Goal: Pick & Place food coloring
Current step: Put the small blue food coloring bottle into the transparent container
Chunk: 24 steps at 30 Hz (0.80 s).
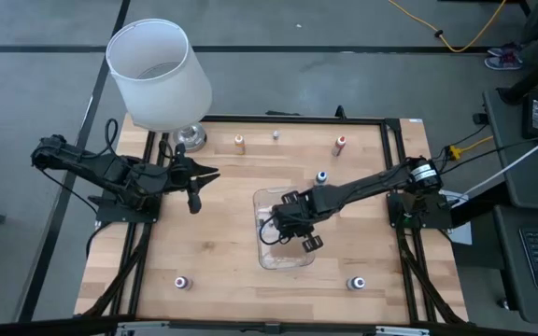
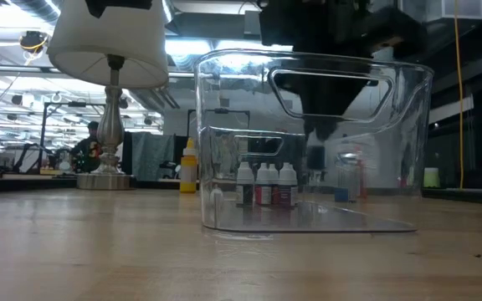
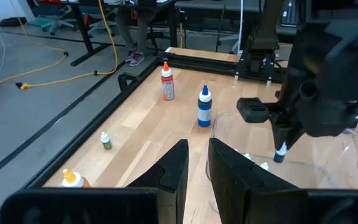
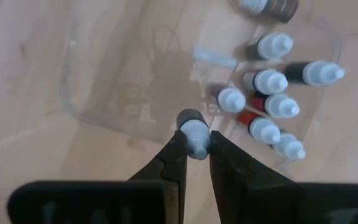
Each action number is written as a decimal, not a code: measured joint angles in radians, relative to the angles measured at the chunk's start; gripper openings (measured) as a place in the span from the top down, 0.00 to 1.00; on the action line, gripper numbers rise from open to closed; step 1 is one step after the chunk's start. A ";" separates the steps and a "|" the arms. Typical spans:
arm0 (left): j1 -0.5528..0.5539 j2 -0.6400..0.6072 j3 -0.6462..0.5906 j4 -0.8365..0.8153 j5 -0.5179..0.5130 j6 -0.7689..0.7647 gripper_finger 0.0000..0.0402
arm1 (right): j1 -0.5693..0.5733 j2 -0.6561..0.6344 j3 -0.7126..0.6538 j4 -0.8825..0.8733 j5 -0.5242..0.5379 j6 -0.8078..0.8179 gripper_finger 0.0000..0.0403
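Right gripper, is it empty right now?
No, the right gripper is shut on a small dropper bottle by its pale cap, held above the clear tray.

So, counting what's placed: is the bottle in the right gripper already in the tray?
Not yet: the right gripper holds the bottle above the clear tray.

Seen from table height, the arm's dark bulk [image 2: 333, 50] over the clear tray [image 2: 224, 167] runs off the top edge, and its fingers blur behind the plastic. The lamp's shade [image 2: 107, 42] is cut off there too. From overhead, the bottles inside the tray [image 1: 267, 252] are hidden under the right gripper [image 1: 311, 245]. The colours of the small bottles [image 1: 275, 136] along the far edge are orange-yellow, white and red.
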 joint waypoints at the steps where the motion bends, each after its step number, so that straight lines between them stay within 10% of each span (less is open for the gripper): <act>1: 0.000 0.000 0.000 0.000 0.000 0.000 0.85 | -0.002 0.000 -0.016 0.013 0.000 0.000 0.87; 24: 0.000 0.000 0.000 0.006 -0.019 -0.001 0.85 | -0.071 0.021 -0.066 0.074 0.000 0.004 0.87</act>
